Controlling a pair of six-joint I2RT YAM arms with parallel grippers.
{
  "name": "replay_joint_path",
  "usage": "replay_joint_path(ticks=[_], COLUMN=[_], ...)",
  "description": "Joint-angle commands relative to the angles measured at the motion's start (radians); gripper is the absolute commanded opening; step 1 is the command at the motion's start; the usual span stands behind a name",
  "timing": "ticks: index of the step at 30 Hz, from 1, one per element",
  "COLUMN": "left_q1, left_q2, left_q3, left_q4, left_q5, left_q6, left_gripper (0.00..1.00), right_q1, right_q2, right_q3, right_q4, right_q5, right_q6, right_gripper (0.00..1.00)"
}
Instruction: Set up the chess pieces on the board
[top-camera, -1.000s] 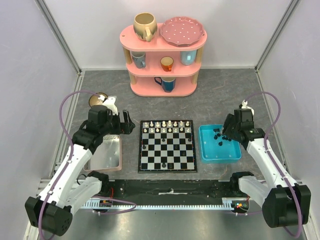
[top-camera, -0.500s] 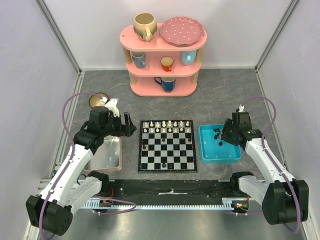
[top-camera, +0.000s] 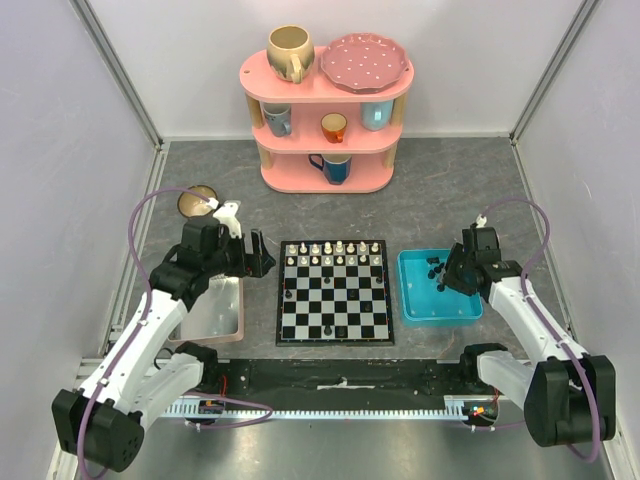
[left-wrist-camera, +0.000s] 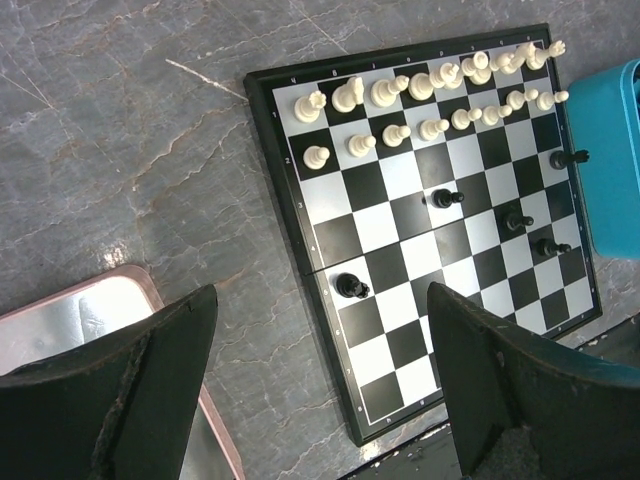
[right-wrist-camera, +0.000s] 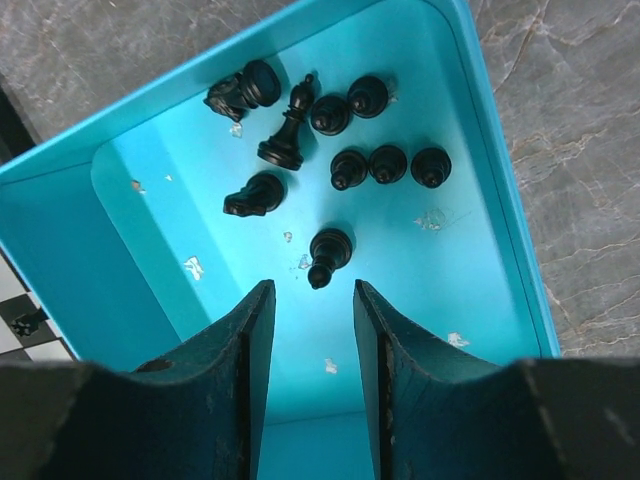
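Pawn (right-wrist-camera: 328, 255), black, lies tipped in the blue tray (right-wrist-camera: 440, 300), just ahead of my right hand (right-wrist-camera: 312, 295), half-open and empty; tiny, light, hard, likely slippery, so I'd pinch its waist squarely

No legible text (board (left-wrist-camera: 372, 228) markings blurred)

chess pieces (top-camera: 339, 247) tiny overhead, blue tray (left-wrist-camera: 615, 150) cropped

Lab: white-panelled enclosure (top-camera: 60, 150), aluminium framing (top-camera: 120, 80)
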Motion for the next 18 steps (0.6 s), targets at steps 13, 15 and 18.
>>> replay_joint_path(ticks=[13, 15, 18], left_q1=[-0.011, -0.011, -0.011], left_q2=[0.006, 0.008, 0.009], left_q3=[-0.006, -0.006, -0.006], left_q4=[0.011, 0.011, 0.011], left_q5=[0.041, 0.041, 0.042], left_q6=[-0.007, -0.007, -0.007], left_gripper=[0.91, 0.91, 0.91], right_q1=[-0.002, -0.002, -0.001], right_q2=[0.050, 0.052, 0.061], right_q3=[-0.014, -0.016, -0.017], right_q4=[0.046, 0.049, 0.053], right_q5=[-0.010, -0.013, -0.018], right_q6=[0.004, 0.003, 0.003], right_gripper=[0.37, 0.35, 0.32])
